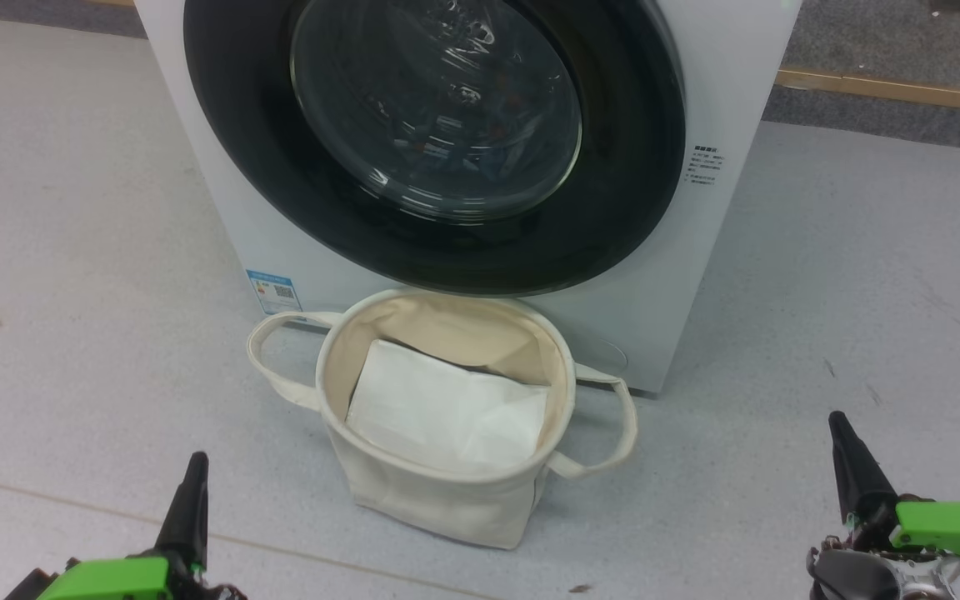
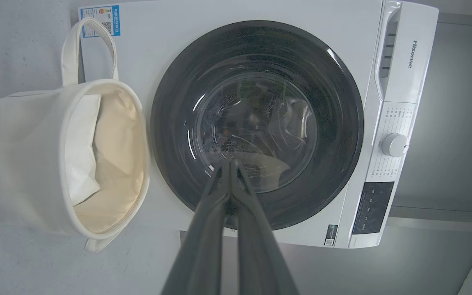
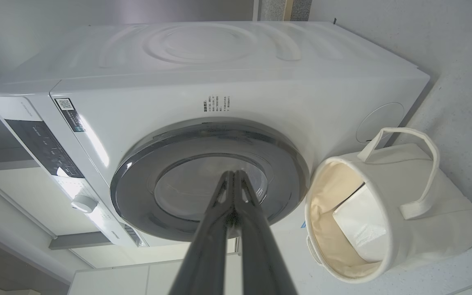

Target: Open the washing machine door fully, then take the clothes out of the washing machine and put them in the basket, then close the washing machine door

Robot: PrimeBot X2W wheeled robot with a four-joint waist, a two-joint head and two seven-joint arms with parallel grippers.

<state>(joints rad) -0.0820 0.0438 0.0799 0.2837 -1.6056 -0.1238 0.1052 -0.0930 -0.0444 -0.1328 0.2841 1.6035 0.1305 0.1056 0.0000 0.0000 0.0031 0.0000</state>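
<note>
White washing machine is sitting with its black-ringed round glass door shut, every step remaining, round cream canvas basket waiting just before it, left fingers and right fingers pinched together, empty.

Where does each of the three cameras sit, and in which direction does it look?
Head view: on the robot's head, looking forward and down at the basket before the closed washing machine door; left gripper lower left, right gripper lower right.
Left wrist view: on the left wrist, looking along its shut fingers at the door.
Right wrist view: on the right wrist, looking along its shut fingers at the door.
Shared: both wrist views show the basket with a white sheet inside.
</note>
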